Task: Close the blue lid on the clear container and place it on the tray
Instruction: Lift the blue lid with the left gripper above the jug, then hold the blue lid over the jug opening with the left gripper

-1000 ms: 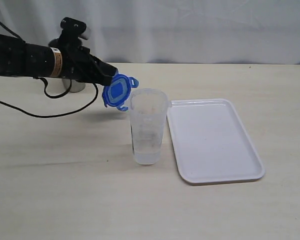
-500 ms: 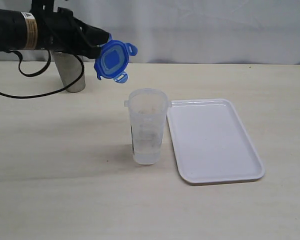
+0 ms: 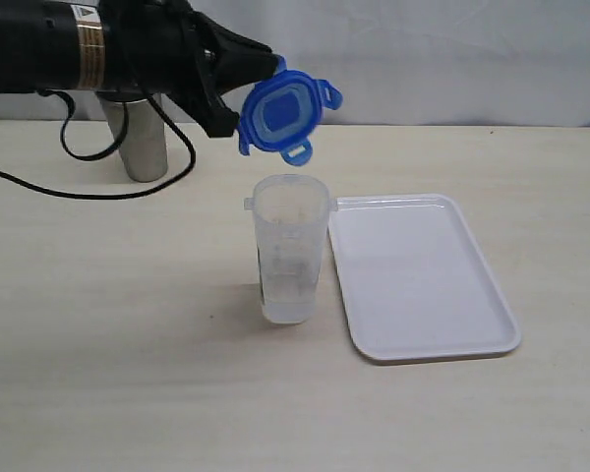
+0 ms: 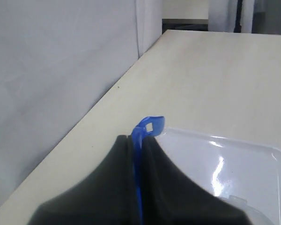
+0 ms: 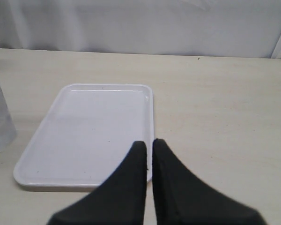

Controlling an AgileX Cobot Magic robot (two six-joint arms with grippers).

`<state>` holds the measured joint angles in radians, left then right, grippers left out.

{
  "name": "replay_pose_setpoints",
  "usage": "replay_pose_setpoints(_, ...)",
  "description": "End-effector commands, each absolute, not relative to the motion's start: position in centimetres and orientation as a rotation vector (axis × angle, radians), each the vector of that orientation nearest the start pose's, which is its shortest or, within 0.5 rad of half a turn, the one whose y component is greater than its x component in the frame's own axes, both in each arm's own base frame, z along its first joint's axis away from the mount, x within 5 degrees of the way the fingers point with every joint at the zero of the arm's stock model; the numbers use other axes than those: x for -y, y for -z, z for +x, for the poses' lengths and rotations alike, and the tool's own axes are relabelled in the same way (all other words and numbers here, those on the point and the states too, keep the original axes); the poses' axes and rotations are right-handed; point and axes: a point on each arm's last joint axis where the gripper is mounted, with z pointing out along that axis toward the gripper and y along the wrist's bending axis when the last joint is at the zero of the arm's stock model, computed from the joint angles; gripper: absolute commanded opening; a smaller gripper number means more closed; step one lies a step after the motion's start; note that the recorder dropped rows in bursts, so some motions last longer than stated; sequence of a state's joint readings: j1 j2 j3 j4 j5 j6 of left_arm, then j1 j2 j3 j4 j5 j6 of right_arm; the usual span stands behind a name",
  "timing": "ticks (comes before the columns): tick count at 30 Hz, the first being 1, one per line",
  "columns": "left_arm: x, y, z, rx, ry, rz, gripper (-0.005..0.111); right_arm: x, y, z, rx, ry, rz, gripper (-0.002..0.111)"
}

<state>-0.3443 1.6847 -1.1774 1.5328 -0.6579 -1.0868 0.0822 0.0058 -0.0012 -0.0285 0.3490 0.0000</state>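
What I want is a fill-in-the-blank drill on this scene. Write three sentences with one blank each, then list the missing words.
1. The jaws of the left arm hold the blue lid up in the ____.
2. The clear container stands upright with no ____ on it.
3. The tray beside it has ____ lying on it.
Missing words: air; lid; nothing.

Black arm (image 3: 29, 49) — gold band (image 3: 96, 57), white label (image 3: 84, 12), cable (image 3: 108, 196) — tapered left end effector (image 3: 259, 71).
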Motion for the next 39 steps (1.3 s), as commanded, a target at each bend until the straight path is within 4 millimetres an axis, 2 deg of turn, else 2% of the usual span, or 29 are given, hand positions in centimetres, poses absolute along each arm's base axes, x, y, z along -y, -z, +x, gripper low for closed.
replay_pose_setpoints(1, 19.5, -28.8, 32.9, -1.552, 0.442, 1.156, 0.0, -0.4, -18.2, 5.3, -1.824, -0.032, -0.096, 0.005)
replay_pose_setpoints(9, 20.3, -28.7, 32.8, -1.526, 0.283, 1.206, 0.0, -0.4, -18.2, 5.3, -1.824, -0.032, -0.096, 0.005)
replay_pose_setpoints(19, 20.5, -29.1, 32.6, -1.488, 0.3, 1.227, 0.0, -0.4, -18.2, 5.3, -1.824, -0.032, -0.096, 0.005)
replay_pose_setpoints(27, 20.0, -29.5, 33.4, -1.507, 0.184, 1.194, 0.0, -0.4, -18.2, 5.3, -1.824, -0.032, -0.096, 0.005)
replay_pose_setpoints(31, 20.0, -29.5, 33.4, -1.501, 0.192, 1.201, 0.0, -0.4, -18.2, 5.3, -1.824, -0.032, -0.096, 0.005)
replay_pose_setpoints(39, 20.5, -28.7, 32.4, -1.443, 0.239, 1.332, 0.0, -0.4, -18.2, 5.3, -1.824, -0.032, -0.096, 0.005)
